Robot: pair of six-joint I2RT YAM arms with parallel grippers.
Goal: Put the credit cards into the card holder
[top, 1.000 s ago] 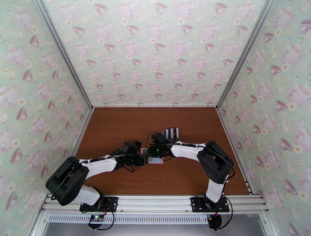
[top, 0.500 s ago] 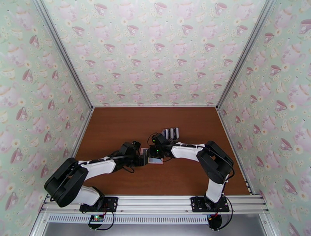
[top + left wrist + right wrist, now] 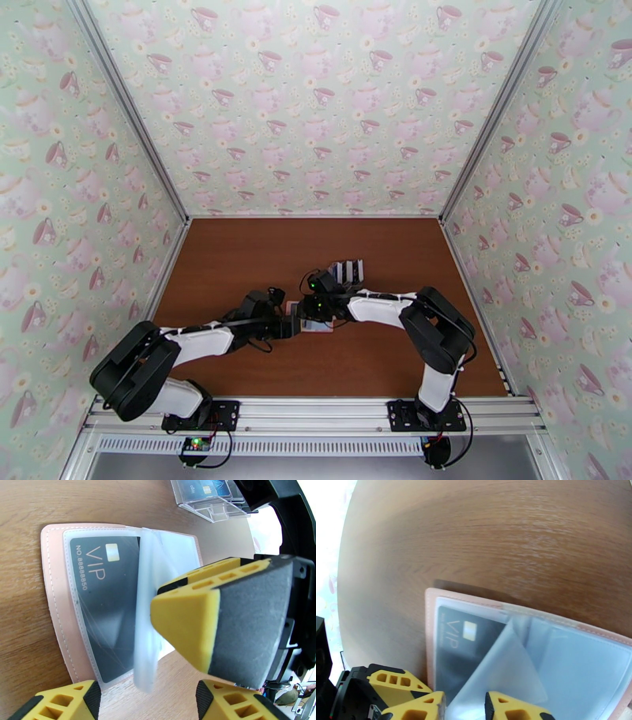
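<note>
While the card holder (image 3: 51, 598) lay open near the table's (image 3: 237, 253) middle, a VIP card (image 3: 106, 610) in its 9 o'clock pocket, the left gripper (image 3: 144, 701) hung spread. The right gripper (image 3: 464, 702) straddled a raised clear leaf (image 3: 501, 669) (pinched or not, I could not tell).

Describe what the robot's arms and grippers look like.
The left arm and right arm have white shells, bulky black joints and thin black cables. Their fingers are yellow wedge-shaped blocks with moulded slots and dark grey pads. Green lights glow on the right wrist.
</note>
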